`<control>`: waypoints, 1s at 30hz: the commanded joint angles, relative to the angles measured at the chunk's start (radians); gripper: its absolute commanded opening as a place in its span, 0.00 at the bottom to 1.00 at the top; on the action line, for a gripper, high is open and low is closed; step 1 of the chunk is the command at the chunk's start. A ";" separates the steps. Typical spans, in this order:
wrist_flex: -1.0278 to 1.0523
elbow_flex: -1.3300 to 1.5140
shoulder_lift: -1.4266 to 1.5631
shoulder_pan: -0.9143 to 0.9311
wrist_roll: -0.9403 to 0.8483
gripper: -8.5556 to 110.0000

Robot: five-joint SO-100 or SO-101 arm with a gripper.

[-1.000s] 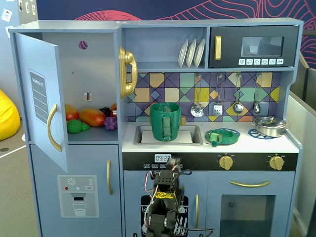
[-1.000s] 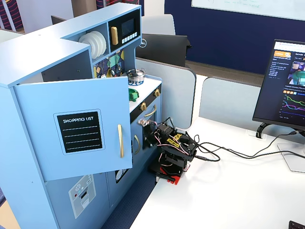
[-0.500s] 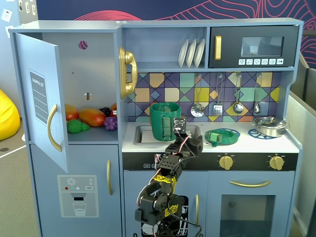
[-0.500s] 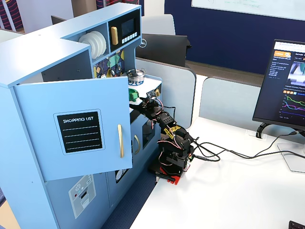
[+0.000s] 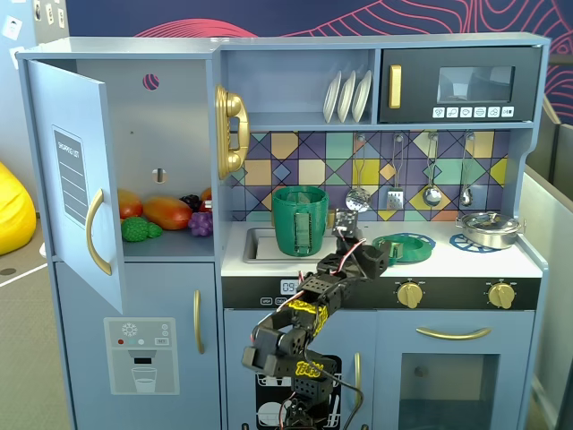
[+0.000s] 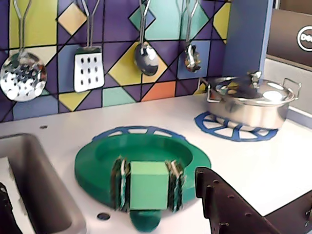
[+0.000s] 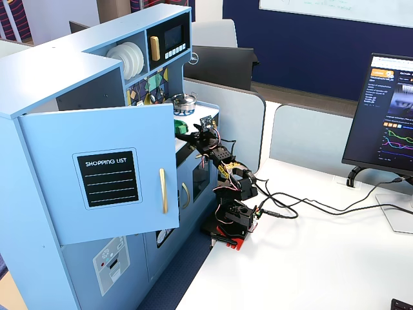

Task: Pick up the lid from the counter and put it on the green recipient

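Note:
The green lid [image 5: 405, 248] lies flat on the white counter [image 5: 448, 262], over a blue burner ring. In the wrist view the lid [image 6: 141, 156] fills the middle, with a light-green block [image 6: 148, 185] and a small green tab [image 6: 146, 222] at its near rim. The tall dark green recipient [image 5: 300, 219] stands at the sink, left of the lid; it is out of the wrist view. My gripper [image 5: 367, 257] is just in front of and left of the lid. It is open and empty [image 6: 102, 185]; one dark finger [image 6: 229, 204] shows at lower right, the other at the far left edge.
A shiny steel pot [image 5: 488, 229] sits on the right burner ring [image 6: 234, 131]. The sink [image 6: 34, 185] lies left of the lid. Utensils [image 6: 90, 68] hang on the tiled back wall. The fridge door [image 5: 76, 179] stands open at left.

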 commanded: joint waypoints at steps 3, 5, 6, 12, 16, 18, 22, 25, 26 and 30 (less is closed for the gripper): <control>-0.061 -0.153 -0.112 0.035 0.020 0.47; -0.072 -0.179 -0.144 0.041 0.026 0.47; -0.081 -0.193 -0.166 0.043 0.031 0.47; -0.117 -0.272 -0.278 0.037 0.041 0.47; -0.138 -0.314 -0.357 0.032 0.041 0.46; -0.155 -0.330 -0.396 0.029 0.041 0.46; -0.219 -0.336 -0.463 0.029 0.041 0.46; -0.259 -0.334 -0.502 0.025 0.051 0.46; -0.267 -0.333 -0.511 0.025 0.054 0.46; -0.298 -0.321 -0.535 0.018 0.052 0.45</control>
